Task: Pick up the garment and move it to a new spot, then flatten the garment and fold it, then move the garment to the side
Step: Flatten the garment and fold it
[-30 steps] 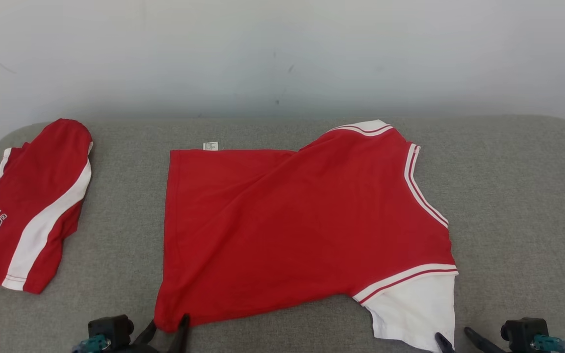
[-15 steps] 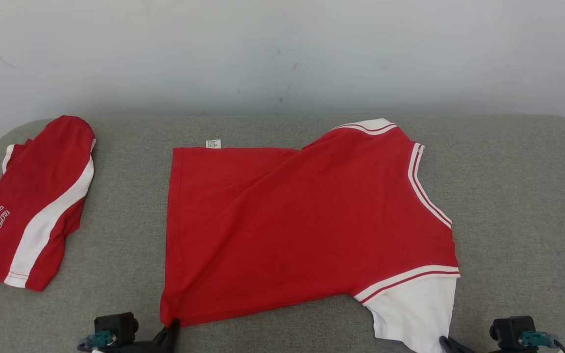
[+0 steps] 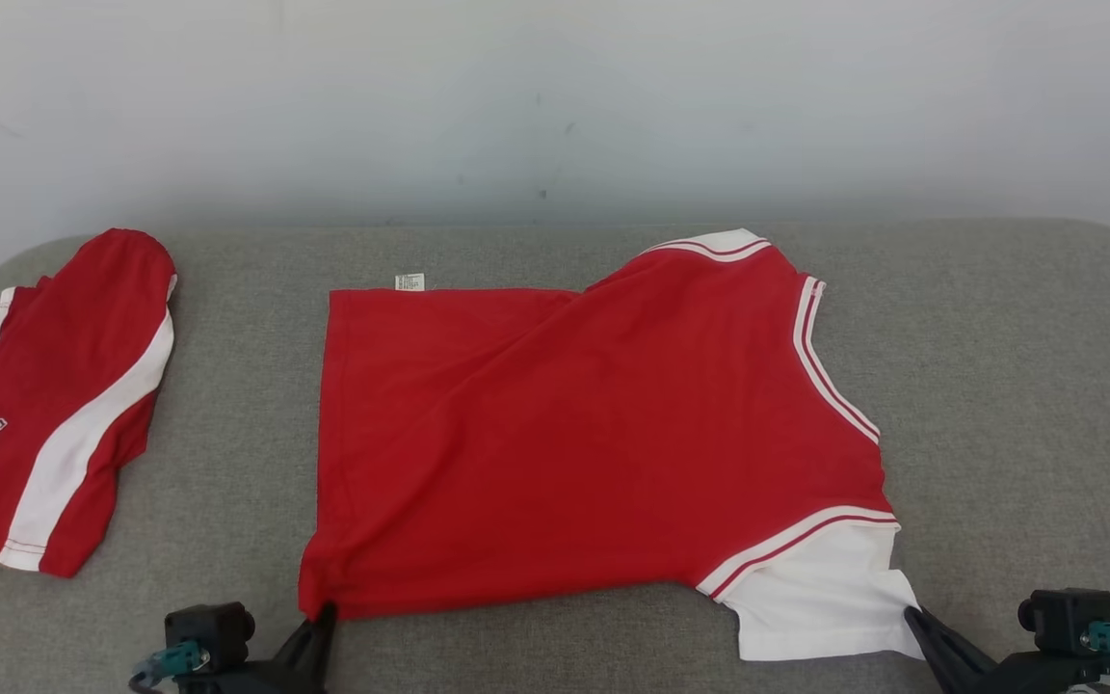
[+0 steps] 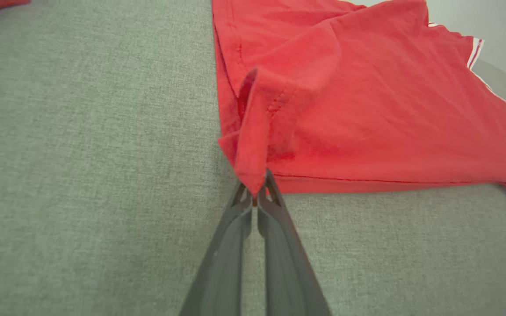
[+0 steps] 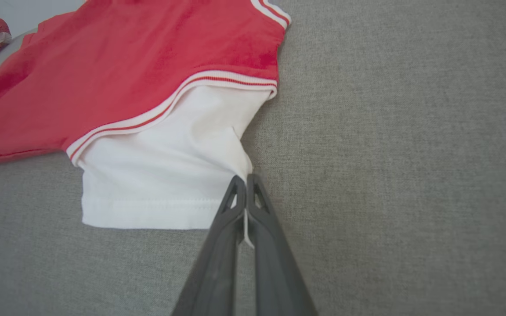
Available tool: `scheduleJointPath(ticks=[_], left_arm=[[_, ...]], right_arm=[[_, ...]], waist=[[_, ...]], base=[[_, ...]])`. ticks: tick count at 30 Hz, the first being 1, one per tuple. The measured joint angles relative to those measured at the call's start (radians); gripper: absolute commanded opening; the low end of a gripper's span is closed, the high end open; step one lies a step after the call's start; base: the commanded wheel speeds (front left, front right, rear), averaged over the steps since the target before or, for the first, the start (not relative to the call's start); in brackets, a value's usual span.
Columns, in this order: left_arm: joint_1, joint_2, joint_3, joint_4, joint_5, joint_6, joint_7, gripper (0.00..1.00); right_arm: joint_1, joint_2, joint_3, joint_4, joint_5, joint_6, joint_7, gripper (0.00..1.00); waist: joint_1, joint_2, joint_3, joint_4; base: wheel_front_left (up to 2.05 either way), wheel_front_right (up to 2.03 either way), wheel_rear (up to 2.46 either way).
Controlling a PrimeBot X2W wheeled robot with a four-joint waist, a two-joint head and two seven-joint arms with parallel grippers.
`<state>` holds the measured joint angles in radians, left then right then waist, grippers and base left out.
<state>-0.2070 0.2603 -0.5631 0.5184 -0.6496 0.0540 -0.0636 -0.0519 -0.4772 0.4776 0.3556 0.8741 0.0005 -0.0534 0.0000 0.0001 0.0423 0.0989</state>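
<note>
L gripper (image 4: pixel 254 193): both dark fingers pressed together, pinching the near-left hem corner of the red short-sleeved knit shirt (image 4: pixel 367 109). That corner is pulled up into a small peaked fold w/ hem stitching showing. The rest of the near hem lies flat on the cushion. In head view the L gripper (image 3: pixel 322 617) sits at the bottom edge, tips touching the shirt's lower-left corner.

R gripper (image 5: pixel 246 182): fingers likewise closed tight, w/ a sliver of white cloth caught btwn them. It is the outer corner of the shirt's white sleeve (image 5: pixel 160 175). The cloth puckers slightly toward the tips, and the sleeve hem lies flat to the left in that wrist view. In head view the R gripper (image 3: pixel 911 617) is at lower right, tips at the right corner of the sleeve (image 3: pixel 815 598).

The shirt (image 3: pixel 565 434) lies spread across the middle of the grey woven-fabric cushion (image 3: pixel 998 386). Its bottom hem is to the robot's left and its shoulder end to the right, w/ red-and-white striped trim at sleeve seam & neckline. A diagonal crease runs across its far half. A small white care label (image 3: pixel 409 281) sticks out at the far-left corner.

Well apart, at the cushion's left end, lie red shorts w/ white side stripe (image 3: pixel 54 405). Their dark lettering is cut off by the frame edge. A pale wall (image 3: pixel 555 96) stands behind the cushion.
</note>
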Motion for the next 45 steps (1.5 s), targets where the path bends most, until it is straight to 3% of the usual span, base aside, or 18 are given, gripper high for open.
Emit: scheduleJointPath(ticks=[5,11,17,19,23,27,31,35,36,45], left_arm=[[-0.001,0.006,0.002,-0.036,-0.006,-0.006,0.003,0.00],[-0.149,0.002,0.049,-0.051,-0.095,-0.084,0.090,0.00],[-0.524,0.031,0.122,0.026,-0.144,-0.107,0.231,0.00],[-0.696,0.047,0.153,0.059,-0.133,-0.104,0.264,0.00],[-1.005,0.055,0.222,0.039,-0.066,-0.053,0.227,0.00],[-1.142,0.034,0.233,-0.114,-0.031,-0.059,0.128,0.00],[-1.016,0.036,0.225,-0.131,-0.023,-0.087,0.064,0.00],[-0.754,0.034,0.198,-0.046,-0.047,-0.098,0.025,0.00],[-0.517,0.003,0.165,0.037,-0.073,-0.114,-0.036,0.00],[-0.370,-0.049,0.152,0.128,-0.117,-0.126,-0.078,0.00]], right_arm=[[-0.004,0.015,0.005,-0.026,0.028,0.018,0.008,0.00],[-0.130,0.036,-0.002,-0.039,0.074,0.053,0.072,0.00],[-0.540,0.101,-0.025,0.001,0.095,0.056,0.196,0.00],[-0.736,0.140,-0.067,0.028,0.088,0.034,0.216,0.00],[-1.025,0.202,-0.259,-0.012,0.036,-0.027,0.142,0.00],[-1.227,0.171,-0.241,-0.074,0.012,0.010,0.052,0.00],[-1.155,0.127,-0.187,-0.097,-0.034,0.089,-0.005,0.00],[-0.884,0.123,-0.141,-0.048,-0.029,0.106,-0.034,0.00],[-0.556,0.116,-0.135,-0.018,0.014,0.114,-0.114,0.00],[-0.325,0.117,-0.117,0.030,0.044,0.120,-0.160,0.00]], waist=[[0.0000,0.0000,0.019,-0.010],[0.0000,0.0000,0.068,-0.025],[0.0002,0.0002,0.142,-0.046],[0.0003,0.0002,0.169,-0.054],[0.0002,0.0001,0.225,-0.065],[0.0002,0.0000,0.283,-0.066],[0.0001,-0.0001,0.337,-0.056],[0.0008,0.0003,0.358,-0.036],[-0.0001,0.0001,0.315,-0.030],[-0.0002,0.0000,0.206,-0.047]], base=[[0.00,0.00,0.00],[0.00,0.00,0.00],[0.00,0.00,0.00],[0.00,0.00,0.00],[0.00,0.00,0.00],[0.00,0.00,0.00],[0.00,0.00,0.00],[0.00,0.00,0.00],[0.00,0.00,0.00],[0.00,0.00,0.00]])
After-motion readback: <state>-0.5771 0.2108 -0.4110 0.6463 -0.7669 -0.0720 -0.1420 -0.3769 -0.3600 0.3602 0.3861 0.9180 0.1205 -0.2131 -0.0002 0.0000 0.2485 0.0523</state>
